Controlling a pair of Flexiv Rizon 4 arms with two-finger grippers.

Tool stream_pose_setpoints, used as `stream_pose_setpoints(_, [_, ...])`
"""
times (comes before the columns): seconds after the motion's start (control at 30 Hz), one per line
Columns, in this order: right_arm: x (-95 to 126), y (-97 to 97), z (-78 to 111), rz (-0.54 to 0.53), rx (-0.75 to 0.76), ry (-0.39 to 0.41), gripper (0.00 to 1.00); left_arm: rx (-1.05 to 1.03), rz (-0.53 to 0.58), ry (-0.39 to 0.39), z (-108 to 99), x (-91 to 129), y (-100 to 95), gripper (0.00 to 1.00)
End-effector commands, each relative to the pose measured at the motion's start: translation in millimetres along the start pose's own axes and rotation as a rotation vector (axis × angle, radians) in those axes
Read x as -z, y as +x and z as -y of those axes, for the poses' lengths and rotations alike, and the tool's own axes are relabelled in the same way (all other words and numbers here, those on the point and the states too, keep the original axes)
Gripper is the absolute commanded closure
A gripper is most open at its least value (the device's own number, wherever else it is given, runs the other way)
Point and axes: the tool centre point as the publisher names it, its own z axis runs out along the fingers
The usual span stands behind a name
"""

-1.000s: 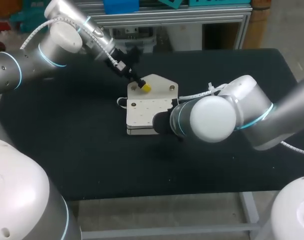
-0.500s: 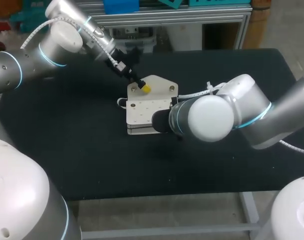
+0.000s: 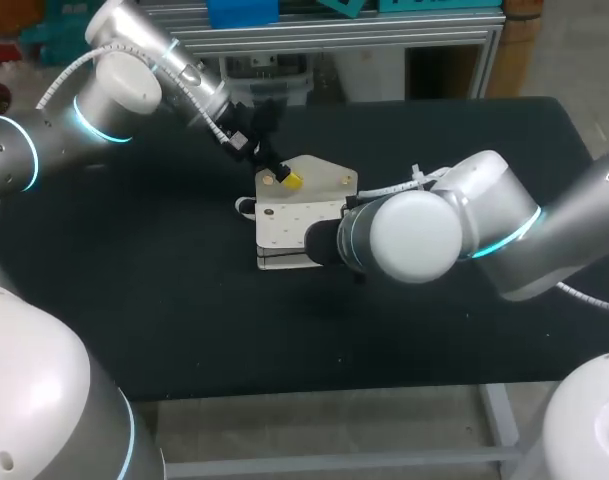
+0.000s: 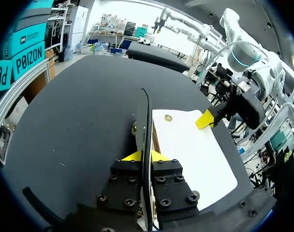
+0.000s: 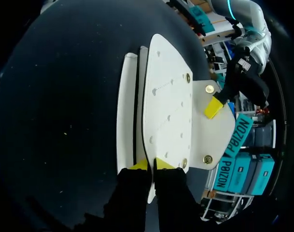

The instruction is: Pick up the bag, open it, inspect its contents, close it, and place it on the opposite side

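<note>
A flat white bag [image 3: 294, 220] lies mid-table with its flap [image 3: 324, 175] folded open toward the back. My left gripper [image 3: 287, 181] comes in from the back left and is shut on the flap's edge, which shows edge-on between its fingers [image 4: 147, 155]. My right gripper [image 5: 152, 165] is shut on the near edge of the bag's front panel [image 5: 166, 106]. The snap-studded flap [image 5: 217, 130] and the left arm's yellow tip [image 5: 213, 107] lie beyond it. In the head view my right arm [image 3: 414, 235] hides its own gripper and the bag's right side.
The black tabletop [image 3: 134, 300] spreads wide around the bag on both sides, with its front edge [image 3: 334, 395] near me. Nothing else lies on it.
The right gripper's fingers have closed onto the bag's front panel. The left arm has shifted slightly, and the bag has slid a little to the right.
</note>
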Motion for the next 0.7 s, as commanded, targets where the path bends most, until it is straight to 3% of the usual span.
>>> stream_pose_setpoints(0.03, [-3, 0.0, -2.4, 0.003, -0.006, 0.015, 1.0, -0.062, 0.124, 0.016, -8, -10, 28.6, 1.0])
stream_pose_setpoints(0.3, [-3, 0.0, -2.4, 0.003, -0.006, 0.015, 1.0, -0.216, 0.312, -0.007, -10, -22, 57.6, 1.0])
stream_pose_setpoints(0.7, [-3, 0.0, -2.4, 0.003, -0.006, 0.015, 1.0, -0.321, 0.268, -0.023, -31, -41, 70.0, 1.0])
